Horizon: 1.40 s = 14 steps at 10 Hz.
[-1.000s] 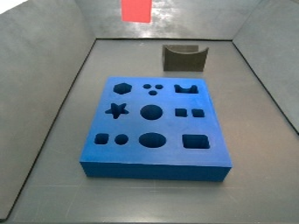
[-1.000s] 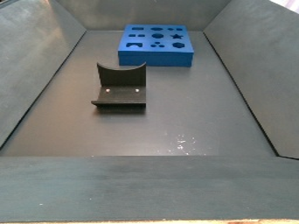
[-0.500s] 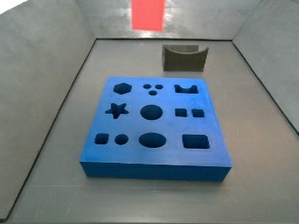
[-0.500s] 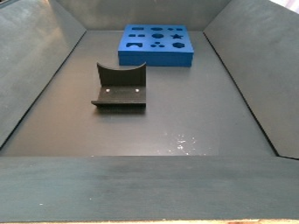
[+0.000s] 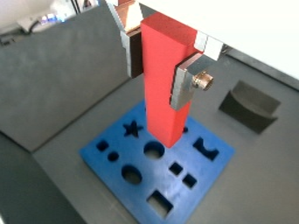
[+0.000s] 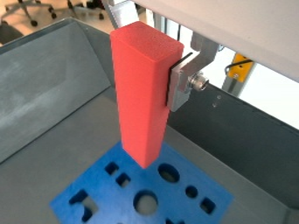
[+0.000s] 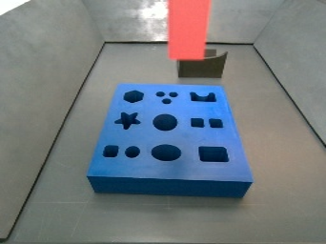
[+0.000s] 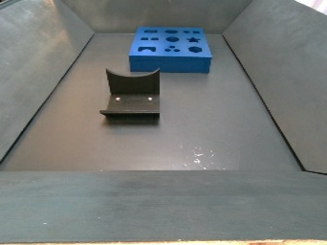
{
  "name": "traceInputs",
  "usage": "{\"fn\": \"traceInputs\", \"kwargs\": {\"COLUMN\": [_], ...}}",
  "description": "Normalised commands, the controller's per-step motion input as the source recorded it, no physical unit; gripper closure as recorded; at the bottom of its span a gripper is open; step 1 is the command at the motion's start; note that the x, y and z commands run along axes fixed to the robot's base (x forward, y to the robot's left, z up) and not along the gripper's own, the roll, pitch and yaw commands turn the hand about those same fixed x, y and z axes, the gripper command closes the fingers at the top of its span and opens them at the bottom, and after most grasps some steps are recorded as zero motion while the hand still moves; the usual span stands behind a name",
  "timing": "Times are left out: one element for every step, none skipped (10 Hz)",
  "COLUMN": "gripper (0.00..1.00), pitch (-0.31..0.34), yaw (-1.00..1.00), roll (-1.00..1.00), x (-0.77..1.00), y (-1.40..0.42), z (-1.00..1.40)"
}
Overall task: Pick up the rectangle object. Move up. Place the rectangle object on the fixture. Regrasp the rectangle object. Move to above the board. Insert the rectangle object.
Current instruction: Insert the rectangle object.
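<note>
Your biggest item is the board (image 7: 170, 136), a thick blue slab lying flat on the grey floor, its top cut with a star, circles, squares and a hexagon. In a side view it sits at the far end of the enclosure (image 8: 171, 49), well apart from the fixture.

Next comes the rectangle object (image 5: 165, 83), the red-orange block. You see it hanging upright above the board in both wrist views (image 6: 145, 94), its lower end clear of the blue surface and not in any cutout. In a side view it drops in from the top edge (image 7: 189, 29), and its lower end overlaps the fixture behind it.

The fixture (image 8: 130, 95) (image 7: 204, 65) stands on the floor with its curved notch on top, nothing resting in it; it also shows beyond the board.

Smallest is the gripper (image 5: 177, 77): one silver finger (image 6: 179, 83) lies flat against the block's side, so you have the fingers clamped on the block near its upper part.
</note>
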Motion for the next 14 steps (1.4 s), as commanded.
{"fn": "traceInputs", "kwargs": {"gripper": [1.00,1.00,1.00,1.00,1.00,1.00,1.00,1.00,1.00,1.00,1.00,1.00,1.00,1.00], "pitch": [-0.271,-0.257,-0.231,-0.123,-0.017,0.000,0.143,0.246,0.120,0.011,0.000,0.000,0.000,0.000], "yaw": [0.00,0.01,0.02,0.07,0.13,0.18,0.23,0.23,0.09,0.04,0.00,0.00,0.00,0.00], "roll": [0.00,0.01,0.03,0.08,0.12,0.19,0.35,0.39,0.09,0.00,-0.01,-0.06,-0.03,-0.01], "x": [0.27,0.28,0.27,0.27,0.27,0.22,0.15,0.13,0.14,0.13,0.14,0.11,0.08,0.11], "y": [-0.30,-0.30,-0.30,-0.27,-0.25,-0.20,-0.18,-0.18,-0.14,-0.14,-0.13,-0.12,-0.16,-0.15], "z": [-0.31,-0.32,-0.33,-0.36,-0.38,-0.44,-0.52,-0.52,-0.36,-0.29,-0.24,-0.23,-0.25,-0.25]}}
